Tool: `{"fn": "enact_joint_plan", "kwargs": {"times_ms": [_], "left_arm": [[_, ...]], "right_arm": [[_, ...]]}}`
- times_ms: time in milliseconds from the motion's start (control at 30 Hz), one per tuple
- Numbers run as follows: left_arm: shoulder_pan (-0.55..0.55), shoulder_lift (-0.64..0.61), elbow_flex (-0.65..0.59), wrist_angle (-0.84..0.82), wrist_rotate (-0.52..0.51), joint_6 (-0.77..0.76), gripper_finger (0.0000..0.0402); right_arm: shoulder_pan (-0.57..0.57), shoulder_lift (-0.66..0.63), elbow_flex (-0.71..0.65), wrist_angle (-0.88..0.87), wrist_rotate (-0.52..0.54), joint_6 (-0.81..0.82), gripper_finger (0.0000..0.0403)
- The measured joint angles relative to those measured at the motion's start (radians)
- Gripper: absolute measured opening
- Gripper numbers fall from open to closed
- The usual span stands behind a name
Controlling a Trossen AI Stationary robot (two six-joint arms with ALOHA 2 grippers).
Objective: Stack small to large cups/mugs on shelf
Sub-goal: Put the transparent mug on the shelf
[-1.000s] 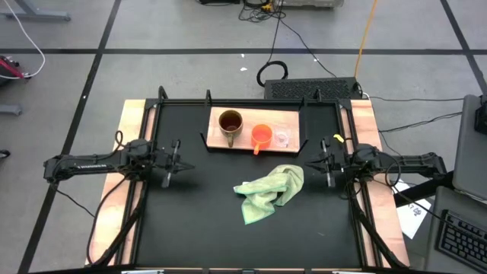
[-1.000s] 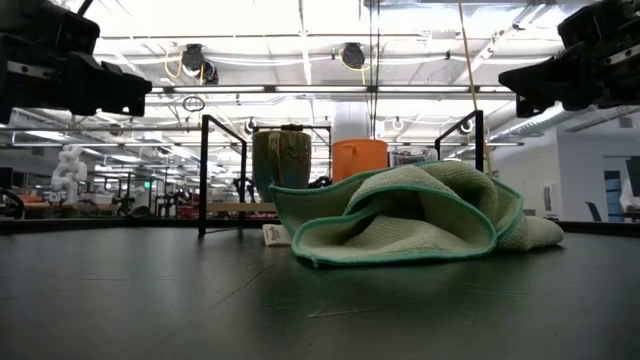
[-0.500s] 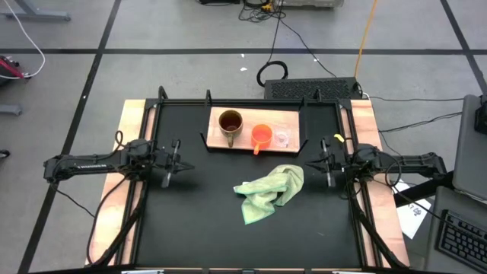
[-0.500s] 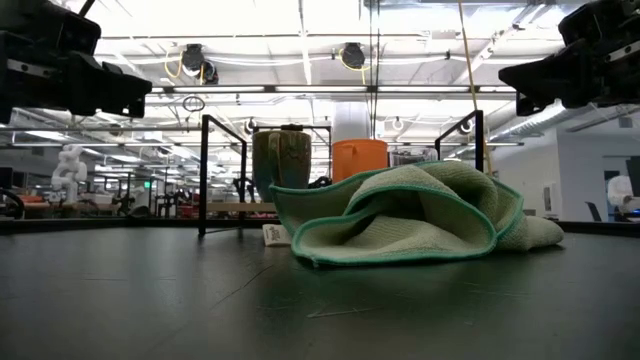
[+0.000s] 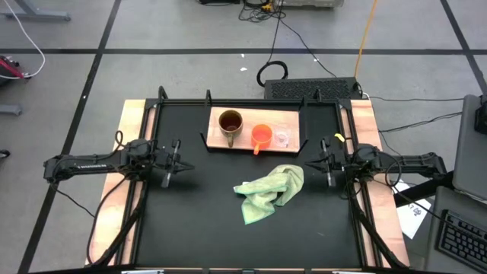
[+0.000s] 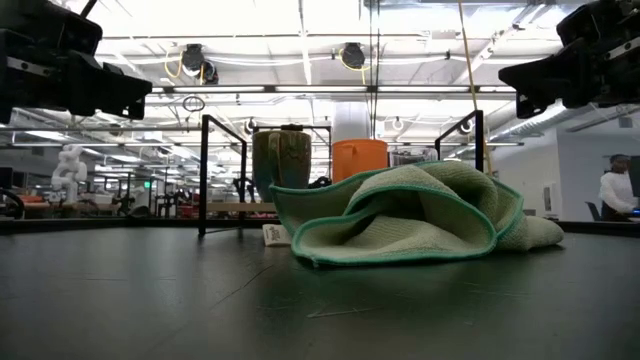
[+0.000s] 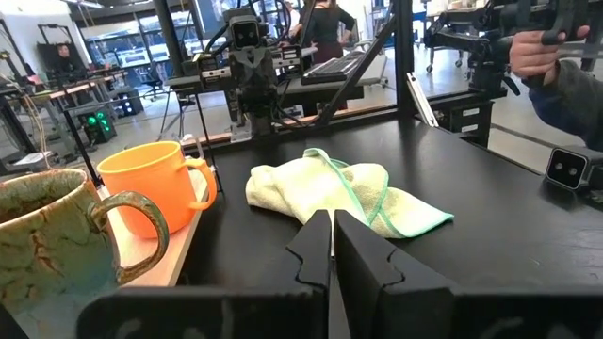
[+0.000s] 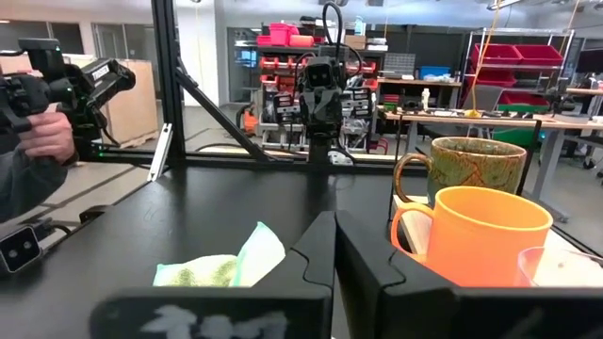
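Observation:
On the light wooden shelf (image 5: 251,131) at the table's far side, three cups stand side by side on their bases. They are a brown glossy mug (image 5: 230,122), a small orange cup (image 5: 261,135) and a clear glass cup (image 5: 282,138). My left gripper (image 5: 188,166) hovers shut over the table's left part, pointing level toward the right. My right gripper (image 5: 308,162) hovers shut over the right part, facing it. Both hold nothing. The left wrist view shows the mug (image 7: 47,235) and the orange cup (image 7: 151,193) beside my shut left gripper (image 7: 332,218). The right wrist view shows my shut right gripper (image 8: 334,218).
A crumpled light green cloth (image 5: 270,192) lies on the black tabletop between the two grippers, nearer than the shelf. Black frame posts (image 6: 203,175) stand at the shelf's ends. A person's hand (image 7: 542,52) holds a device beyond the table's near edge.

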Motion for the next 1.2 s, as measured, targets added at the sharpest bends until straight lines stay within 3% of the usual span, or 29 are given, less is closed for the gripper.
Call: {"fn": "enact_joint_plan", "kwargs": {"times_ms": [400, 767, 967, 1067, 1200], "left_arm": [[0.000, 0.000, 0.000, 0.000, 0.000, -0.004, 0.0021], [0.000, 0.000, 0.000, -0.004, 0.000, 0.000, 0.0021], [0.000, 0.000, 0.000, -0.039, -0.001, 0.004, 0.0021], [0.000, 0.001, 0.000, -0.048, -0.001, 0.005, 0.0021], [0.000, 0.002, 0.000, -0.047, -0.001, 0.004, 0.0021]], "right_arm": [[0.000, 0.040, 0.000, 0.027, 0.026, 0.030, 0.0000], [0.038, 0.298, 0.002, 0.329, 0.030, 0.007, 0.0000], [0.053, 0.428, 0.087, 0.306, 0.032, 0.037, 0.0000], [0.065, 0.505, 0.141, 0.281, 0.091, 0.033, 0.0000], [0.075, 0.588, 0.195, 0.211, 0.248, 0.030, 0.0000]]}}
